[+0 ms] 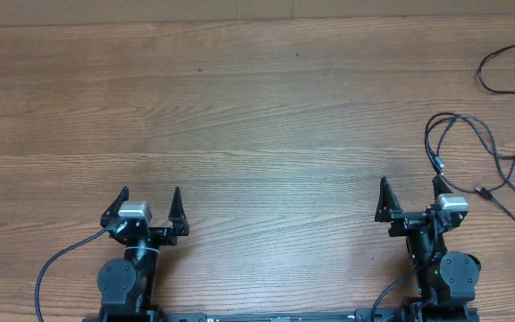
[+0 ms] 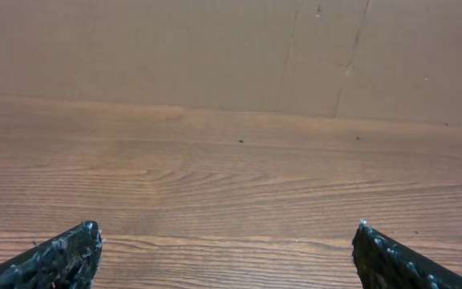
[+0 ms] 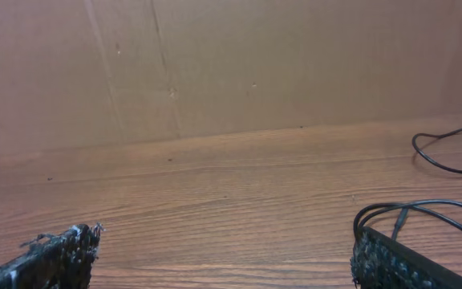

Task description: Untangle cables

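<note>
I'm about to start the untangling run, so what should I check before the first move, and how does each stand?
1. Left gripper open and empty: ok.
2. Right gripper open and empty: ok.
3. Cables wholly in view: not ok, they run off the overhead picture's right edge.
4. Cables apart from right gripper: cannot tell, one loop shows right beside its finger in the picture.
5. Where the cables cross: cannot tell.

Worktop [image 1: 257, 116]: brown wood-grain surface, the grain running lengthwise, with a few small dark specks; unevenly lit, with a pale sheen. Backing wall [image 2: 215, 48]: plain tan cardboard standing along the worktop's far edge, marked by vertical seams, creases and slight scuffs.
</note>
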